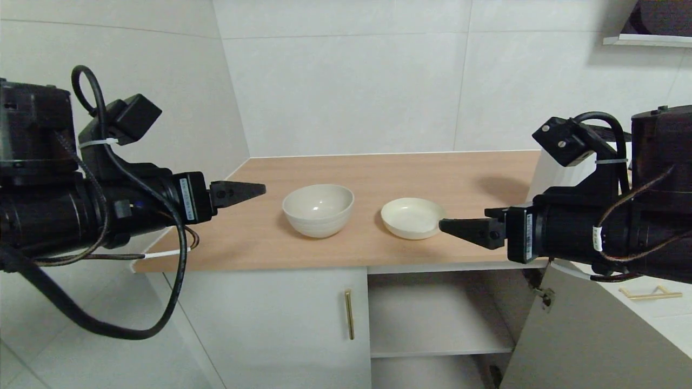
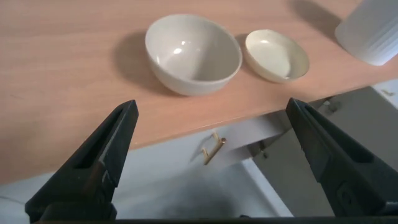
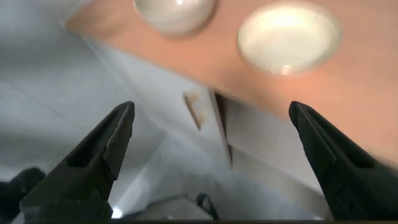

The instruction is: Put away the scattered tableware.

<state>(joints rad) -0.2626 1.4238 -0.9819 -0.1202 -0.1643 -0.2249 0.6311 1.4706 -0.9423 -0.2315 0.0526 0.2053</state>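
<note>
A deep off-white ceramic bowl (image 1: pixel 318 209) stands upright on the light wooden countertop (image 1: pixel 389 173). Just beside it, toward the robot's right and not touching it, sits a shallow cream ceramic dish (image 1: pixel 412 217). Both are near the counter's front edge. The left gripper (image 1: pixel 254 190) hovers over the counter's left end, apart from the bowl, with its fingers spread wide and holding nothing. The right gripper (image 1: pixel 451 225) hangs by the front edge close to the dish, also wide apart and holding nothing. Below, the white cabinet door (image 1: pixel 270 324) with a brass bar handle (image 1: pixel 349 314) is closed. The grey door (image 1: pixel 584 335) beside it stands open on a white shelf (image 1: pixel 438 329). At the counter's right end is a white ribbed object (image 2: pixel 373 31), perhaps a container.
</note>
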